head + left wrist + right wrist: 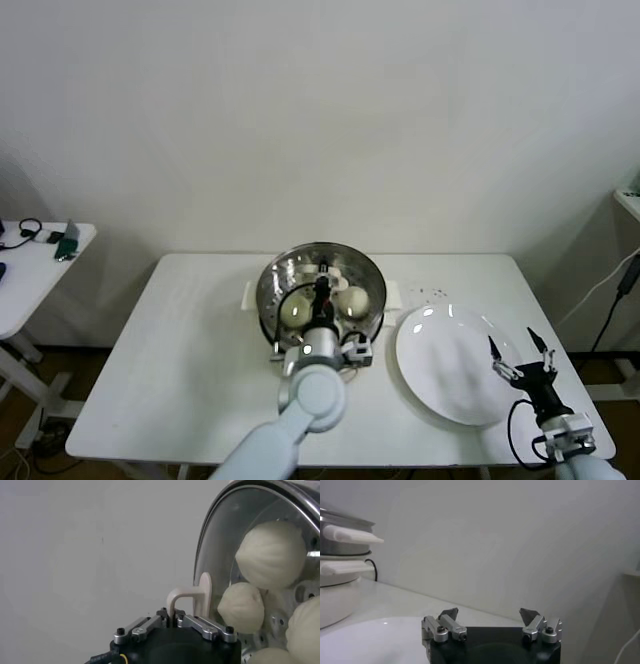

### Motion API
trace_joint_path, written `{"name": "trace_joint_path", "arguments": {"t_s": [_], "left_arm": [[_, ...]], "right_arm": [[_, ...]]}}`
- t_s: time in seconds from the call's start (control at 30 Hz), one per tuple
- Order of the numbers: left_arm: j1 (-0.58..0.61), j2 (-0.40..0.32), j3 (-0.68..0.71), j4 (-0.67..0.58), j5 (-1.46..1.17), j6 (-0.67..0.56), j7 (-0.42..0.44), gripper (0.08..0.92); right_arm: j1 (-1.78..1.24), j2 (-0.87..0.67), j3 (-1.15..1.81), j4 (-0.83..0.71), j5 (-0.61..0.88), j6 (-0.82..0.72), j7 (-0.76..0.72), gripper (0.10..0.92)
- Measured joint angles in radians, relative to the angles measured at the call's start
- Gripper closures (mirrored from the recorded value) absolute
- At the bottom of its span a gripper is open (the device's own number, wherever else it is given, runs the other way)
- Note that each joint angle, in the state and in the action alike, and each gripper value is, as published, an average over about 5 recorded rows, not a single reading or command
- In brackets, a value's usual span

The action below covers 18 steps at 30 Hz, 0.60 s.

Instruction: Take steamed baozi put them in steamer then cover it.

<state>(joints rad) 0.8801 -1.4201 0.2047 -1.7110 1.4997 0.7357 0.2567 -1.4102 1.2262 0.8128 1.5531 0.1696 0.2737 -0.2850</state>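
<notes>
The steamer (270, 280) stands at the back middle of the white table, its steel wall and cream handles (350, 535) also showing in the right wrist view. The clear glass cover (220, 545) lies over its mouth; I cannot tell if it is fully seated. My left gripper (322, 291) (173, 616) is shut on the cover's cream handle (192, 596). Through the glass I see several steamed baozi (272, 555) (295, 312) on the perforated tray. My right gripper (520, 352) (490, 614) stands open and empty over the right edge of the white plate (445, 385).
The white plate (370, 640) has nothing on it and lies right of the steamer. A few dark specks (435, 293) dot the table behind it. A small side table (40, 260) with cables stands at the far left.
</notes>
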Motion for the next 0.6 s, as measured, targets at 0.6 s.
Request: {"name": "trace_joint_path", "arguments": {"t_s": [0.6], "left_arm": [[0.01,0.031,-0.006,-0.048,-0.062,0.001,-0.005,0.578]], "right_arm": [[-0.005,0.001,0.011,0.014,0.013,-0.035,-0.001,0.203]]}}
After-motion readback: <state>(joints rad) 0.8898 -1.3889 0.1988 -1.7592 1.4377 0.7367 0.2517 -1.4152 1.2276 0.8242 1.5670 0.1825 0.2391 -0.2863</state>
